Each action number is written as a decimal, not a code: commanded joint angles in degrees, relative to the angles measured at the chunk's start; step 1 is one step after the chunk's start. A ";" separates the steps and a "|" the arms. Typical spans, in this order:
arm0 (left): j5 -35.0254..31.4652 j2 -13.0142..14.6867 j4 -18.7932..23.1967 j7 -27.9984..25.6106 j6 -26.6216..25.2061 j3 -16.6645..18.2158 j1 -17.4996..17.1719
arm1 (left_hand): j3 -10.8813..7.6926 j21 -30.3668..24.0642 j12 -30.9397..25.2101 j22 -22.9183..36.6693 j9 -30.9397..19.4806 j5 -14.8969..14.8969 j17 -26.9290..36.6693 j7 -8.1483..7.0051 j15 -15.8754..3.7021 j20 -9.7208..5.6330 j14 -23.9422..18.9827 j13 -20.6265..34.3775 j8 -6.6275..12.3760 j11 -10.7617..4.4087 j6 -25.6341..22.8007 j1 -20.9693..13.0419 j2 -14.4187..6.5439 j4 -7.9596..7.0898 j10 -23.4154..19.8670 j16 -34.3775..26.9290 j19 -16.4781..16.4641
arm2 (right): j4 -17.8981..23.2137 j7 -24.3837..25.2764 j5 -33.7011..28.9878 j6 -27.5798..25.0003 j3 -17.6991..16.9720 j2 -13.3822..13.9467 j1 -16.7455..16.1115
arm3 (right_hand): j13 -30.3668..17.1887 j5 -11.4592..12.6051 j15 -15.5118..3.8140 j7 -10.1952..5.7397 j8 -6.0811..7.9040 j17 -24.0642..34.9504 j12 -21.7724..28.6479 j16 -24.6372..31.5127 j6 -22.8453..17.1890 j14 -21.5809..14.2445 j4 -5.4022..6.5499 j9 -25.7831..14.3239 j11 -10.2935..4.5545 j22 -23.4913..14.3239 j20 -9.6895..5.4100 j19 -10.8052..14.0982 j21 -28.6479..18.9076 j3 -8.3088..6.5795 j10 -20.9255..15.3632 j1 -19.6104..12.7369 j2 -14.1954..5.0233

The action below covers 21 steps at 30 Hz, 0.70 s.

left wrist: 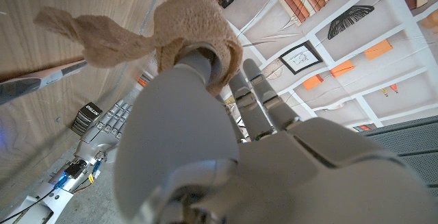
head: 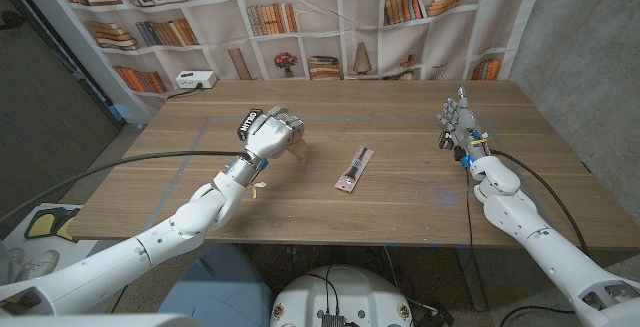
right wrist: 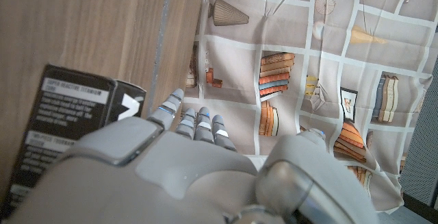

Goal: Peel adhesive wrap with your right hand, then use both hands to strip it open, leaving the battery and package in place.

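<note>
On the left side of the table [head: 400, 202], the left hand [head: 272, 135] is up off the wood w/ fingers curled in. The tan wrap [left wrist: 185, 29] is bunched over one finger, a loose tail trailing off it. A black block [head: 248, 124] w/ white lettering sits against that hand's far-left side; can't tell if it's gripped.

Far right, the right hand [head: 458, 122] stands upright, fingers mostly straight. A black box [right wrist: 68, 114] is right beside them; can't tell if it's held or just touching.

Mid-table, btwn the hands and well apart from both, lies a flat pack [head: 355, 169].

Risks, as I judge them:
- The wrap is only snagged on a finger, not pinched, so a quick pull prob slips it off or sticks it to the hand.
- The task wants battery & package left in place; any tug w/ the tail caught on a dark item could drag it.
- The right hand may knock the box over if it moves w/o clearing it.
</note>
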<state>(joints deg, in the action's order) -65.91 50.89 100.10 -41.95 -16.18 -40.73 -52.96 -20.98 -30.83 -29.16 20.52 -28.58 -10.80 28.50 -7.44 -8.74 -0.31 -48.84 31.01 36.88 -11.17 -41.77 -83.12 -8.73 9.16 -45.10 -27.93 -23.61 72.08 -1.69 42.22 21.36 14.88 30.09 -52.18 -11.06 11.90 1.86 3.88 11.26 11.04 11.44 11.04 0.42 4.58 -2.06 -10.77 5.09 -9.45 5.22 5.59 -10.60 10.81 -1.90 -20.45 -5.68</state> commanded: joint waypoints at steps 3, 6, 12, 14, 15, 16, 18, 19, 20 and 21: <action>0.87 -0.98 0.27 -4.08 -0.39 1.26 0.39 | 0.34 -0.70 0.04 0.33 -0.58 -0.36 0.56 -0.13 -4.95 -0.08 -4.53 0.16 0.48 -0.08 0.45 -0.50 -0.56 0.02 0.39 0.52 0.76 | 0.55 -0.12 0.57 0.78 -0.37 -0.38 -0.40 | -0.24 -0.09 -0.56 -0.12 0.13 0.23 0.29 0.54 0.09 -0.03 0.23 -0.17 -0.09 -0.30 0.16 0.17 -0.31 -0.17 -0.17 0.11 -0.50; 0.79 -1.23 0.30 -4.90 -0.37 1.46 0.85 | 0.40 -0.88 0.10 0.45 -0.65 -0.34 0.78 -0.12 -4.94 -0.24 -4.26 0.21 0.50 0.03 0.73 -0.50 -0.74 -0.08 0.65 0.69 1.15 | 0.65 -0.19 0.69 0.89 -0.50 -0.36 -0.47 | -0.24 -0.09 -0.59 -0.17 0.12 0.23 0.28 0.53 0.09 -0.01 0.22 -0.17 -0.10 -0.30 0.18 0.17 -0.31 -0.19 -0.16 0.11 -0.50; 0.63 -0.97 0.69 -5.70 0.25 1.86 1.77 | 0.63 -1.20 0.18 0.64 -0.62 -0.29 1.29 -0.01 -4.89 -0.55 -3.71 0.33 0.42 -0.14 1.34 -0.44 -0.83 -0.21 1.11 0.96 1.89 | 0.28 -0.71 1.18 1.47 -0.77 -0.68 -0.38 | -0.24 -0.09 -0.56 -0.11 0.14 0.23 0.27 0.54 0.03 -0.04 0.22 -0.17 -0.08 -0.30 0.19 0.18 -0.31 -0.22 -0.14 0.12 -0.52; 0.69 -0.93 0.89 -6.02 0.41 2.07 1.97 | 0.66 -1.31 0.19 0.68 -0.68 -0.28 1.43 -0.03 -4.89 -0.55 -3.61 0.38 0.45 -0.12 1.47 -0.43 -0.91 -0.26 1.27 1.00 2.00 | 0.20 -0.72 1.23 1.58 -0.82 -0.76 -0.37 | -0.24 -0.09 -0.56 -0.14 0.13 0.23 0.27 0.54 0.04 -0.04 0.22 -0.17 -0.11 -0.30 0.19 0.18 -0.30 -0.22 -0.16 0.14 -0.52; 0.66 -0.88 1.00 -6.19 0.51 2.17 2.08 | 0.65 -1.37 0.20 0.70 -0.67 -0.29 1.49 -0.11 -4.89 -0.62 -3.57 0.39 0.46 -0.11 1.46 -0.45 -1.00 -0.29 1.30 1.02 2.03 | 0.16 -0.71 1.28 1.63 -0.87 -0.80 -0.37 | -0.24 -0.09 -0.58 -0.14 0.13 0.23 0.27 0.54 0.03 -0.05 0.22 -0.17 -0.09 -0.30 0.16 0.18 -0.30 -0.23 -0.17 0.14 -0.53; 0.64 -0.90 1.09 -6.41 0.52 2.29 2.19 | 0.67 -1.44 0.20 0.73 -0.64 -0.29 1.59 -0.04 -4.89 -0.60 -3.51 0.42 0.45 -0.07 1.53 -0.45 -1.05 -0.32 1.38 1.05 2.12 | 0.13 -0.67 1.28 1.70 -0.91 -0.84 -0.39 | -0.24 -0.09 -0.59 -0.12 0.13 0.23 0.27 0.54 0.04 -0.05 0.21 -0.17 -0.10 -0.30 0.19 0.18 -0.30 -0.23 -0.17 0.14 -0.52; 0.62 -0.99 1.32 -6.88 0.54 2.53 2.37 | 0.69 -1.57 0.21 0.77 -0.61 -0.29 1.74 -0.07 -4.89 -0.69 -3.44 0.45 0.45 -0.05 1.62 -0.45 -1.13 -0.35 1.49 1.09 2.23 | -0.01 -0.80 1.41 1.88 -0.99 -0.93 -0.39 | -0.24 -0.10 -0.61 -0.15 0.12 0.23 0.28 0.53 0.05 -0.04 0.21 -0.17 -0.10 -0.30 0.18 0.18 -0.30 -0.24 -0.19 0.14 -0.52; 0.72 -1.06 1.41 -7.29 0.69 2.66 2.47 | 0.70 -1.63 0.21 0.79 -0.60 -0.28 1.82 -0.26 -4.89 -0.68 -3.40 0.48 0.44 -0.04 1.68 -0.46 -1.15 -0.37 1.54 1.11 2.28 | -0.02 -0.79 1.45 1.92 -1.02 -0.97 -0.40 | -0.24 -0.10 -0.61 -0.12 0.12 0.23 0.28 0.54 0.05 -0.05 0.21 -0.17 -0.09 -0.30 0.18 0.18 -0.30 -0.24 -0.20 0.14 -0.52; 0.90 -1.12 1.52 -7.73 0.92 2.81 2.56 | 0.74 -1.69 0.22 0.82 -0.64 -0.27 1.92 -0.18 -4.88 -0.66 -3.31 0.45 0.43 -0.10 1.86 -0.45 -1.15 -0.38 1.55 1.15 2.41 | -0.09 -0.87 1.49 1.99 -1.04 -0.99 -0.39 | -0.24 -0.10 -0.61 -0.13 0.13 0.23 0.28 0.54 0.02 -0.05 0.20 -0.17 -0.08 -0.30 0.16 0.19 -0.30 -0.24 -0.18 0.14 -0.52; 0.94 -1.17 1.61 -8.18 1.15 2.91 2.70 | 0.74 -1.73 0.27 0.84 -0.63 -0.27 1.98 -0.14 -4.88 -0.64 -3.23 0.41 0.44 0.15 1.88 -0.46 -1.18 -0.39 1.65 1.19 2.50 | -0.16 -0.92 1.53 2.08 -1.08 -1.04 -0.38 | -0.24 -0.10 -0.61 -0.10 0.13 0.23 0.28 0.54 0.01 -0.05 0.20 -0.17 -0.09 -0.30 0.17 0.20 -0.30 -0.25 -0.19 0.14 -0.52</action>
<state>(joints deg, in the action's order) -65.29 50.00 100.89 -47.40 -16.07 -38.91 -51.43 -20.35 -32.22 -29.16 21.15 -29.12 -10.82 30.16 -7.48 -9.36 -1.03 -48.22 31.26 37.21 -11.16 -40.21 -83.54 -9.16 8.84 -43.87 -26.83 -21.47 72.51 -2.18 43.21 22.67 14.25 29.50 -52.53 -11.06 11.90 1.56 3.89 11.26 11.04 11.44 11.04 0.42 4.28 -1.81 -10.77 5.09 -9.45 5.22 5.59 -10.60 10.57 -1.90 -20.45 -5.68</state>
